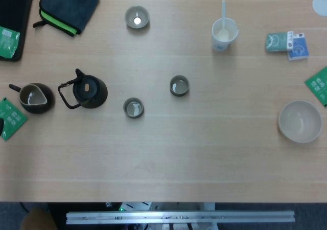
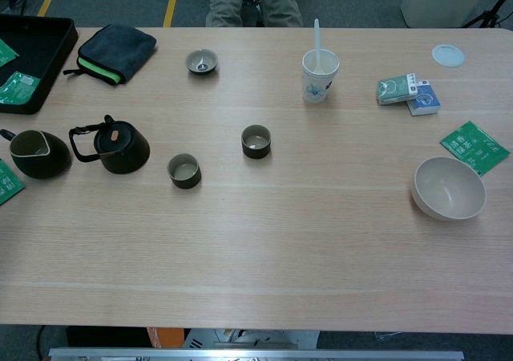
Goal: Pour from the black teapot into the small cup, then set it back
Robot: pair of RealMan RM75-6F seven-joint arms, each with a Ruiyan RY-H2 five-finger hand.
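- Head view: the black teapot (image 1: 89,91) is sitting upright on the table (image 1: 204,158), left of centre, its handle pointing left toward a dark pitcher (image 1: 34,97) just beside it.
- Head view: a small cup (image 1: 133,108) is standing just right of the teapot, a second cup (image 1: 179,85) a little further right and back. The near one is likely the target, since it is lying within a short tilt of the teapot.
- Head view: neither hand is showing, so finger state cannot be told. The pour is looking not yet begun.
- Chest view: the teapot is resting apart from the near cup, not touching; a third cup (image 2: 202,61) is sitting well back.
- Chest view: a paper cup (image 2: 319,75) and a pale bowl (image 2: 449,188) are lying off right, clear of the working zone.
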